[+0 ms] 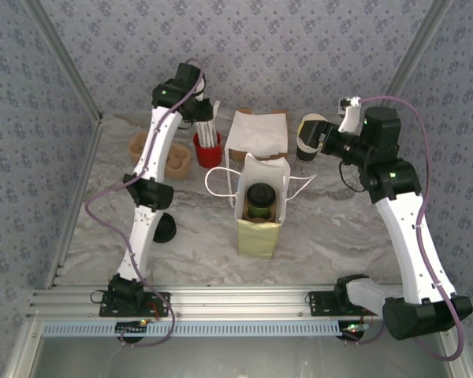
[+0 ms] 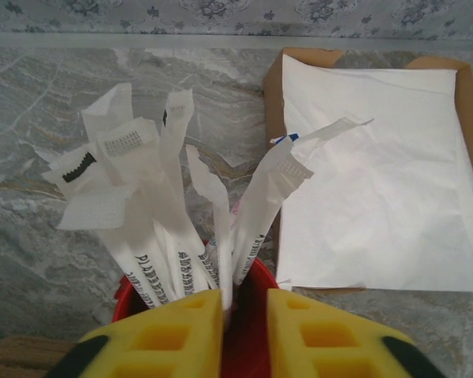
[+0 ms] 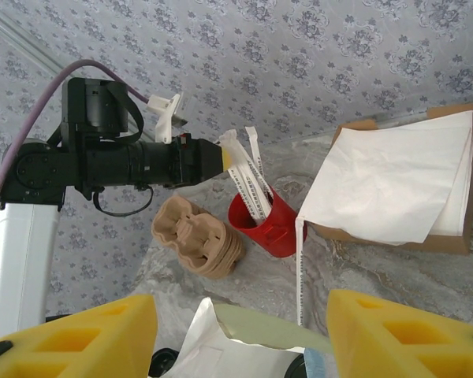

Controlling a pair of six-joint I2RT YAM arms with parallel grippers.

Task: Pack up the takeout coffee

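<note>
- The white-and-yellow paper bag (image 1: pixel 256 236) stands open and upright beside my right hand (image 3: pixel 240 303), on the side toward my left. Its mouth sits low between my right fingers, which are spread wide and hold nothing.
- A stack of white paper napkins (image 2: pixel 378 181) on a brown card tray lies ahead of my left hand (image 2: pixel 244 303), off to its right.
- The takeout coffee (image 1: pixel 260 201), a small green paper cup with a round black plastic lid, sits upright inside the bag, below and beside my right hand.
  - I judge it light, with thin walls that would buckle under a hard pinch, and a lid that could pop off.
  - With the bag walls close round it, I would grip gently just under the lid rim and keep it upright.
- The red cup (image 3: pixel 264 224) of white wrapped sticks (image 2: pixel 165 236) is right under my left fingertips.
  - The gap between them is narrow and a stick runs down into it. I cannot tell whether I am pinching it.
</note>
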